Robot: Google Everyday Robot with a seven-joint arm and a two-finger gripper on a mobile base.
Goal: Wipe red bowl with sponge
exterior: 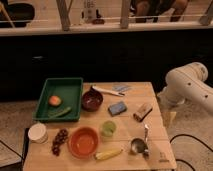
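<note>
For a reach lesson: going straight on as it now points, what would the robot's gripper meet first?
The gripper hangs pointing down beside the light wooden table's right edge, so probably the speckled floor, not the small flat blue sponge; depth is unclear.

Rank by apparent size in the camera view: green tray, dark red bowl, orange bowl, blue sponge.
1. Green tray
2. Orange bowl
3. Dark red bowl (unsure: the orange one is nearer)
4. Blue sponge
Gripper: beside the table's right edge.
</note>
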